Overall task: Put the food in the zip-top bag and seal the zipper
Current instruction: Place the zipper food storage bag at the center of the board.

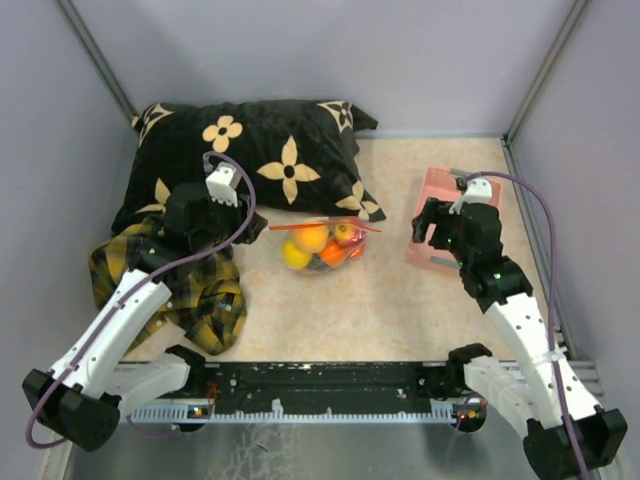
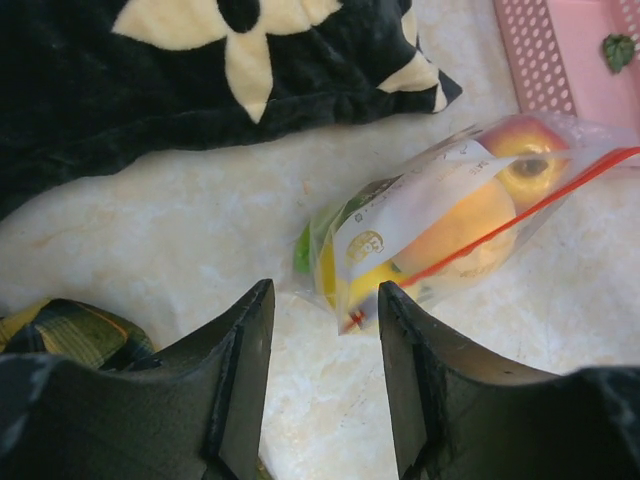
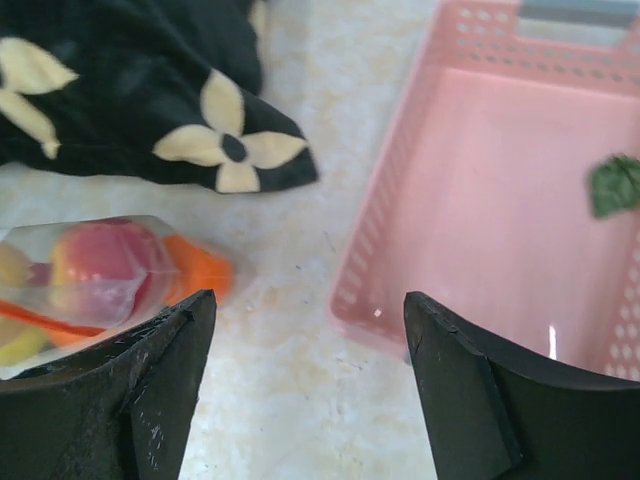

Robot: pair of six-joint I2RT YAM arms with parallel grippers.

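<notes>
**Fruit's bagged, both pincers off it**

The zip-top bag (image 1: pixel 322 247) lies on its side about mid-table, and the food is packed inside. Through the plastic I can make out a red apple (image 2: pixel 525 150), an orange (image 2: pixel 465 228), a lemon (image 1: pixel 295 255) and something green at the low end. The zipper (image 2: pixel 530 210) runs as a thin red-orange line along the bag's 12 o'clock edge in the top view. I can't tell whether it's pressed shut the whole way.

The left gripper (image 2: pixel 322 300) sits at the bag's 9 o'clock. Its jaws are partway apart with nothing between them, the tips just short of the bag's corner. The right gripper (image 3: pixel 310 305) is at 3 o'clock, spread wide and holding nothing, by the bag-side wall of the pink basket (image 1: pixel 440 190). A small green bit (image 3: pixel 613 185) lies in the basket, too blurry to name.

The black flower pillow (image 1: pixel 250 160) is at the bag's 11 o'clock and the plaid cloth (image 1: pixel 190 290) at 8 o'clock, both on the beige table (image 1: pixel 400 310).
</notes>
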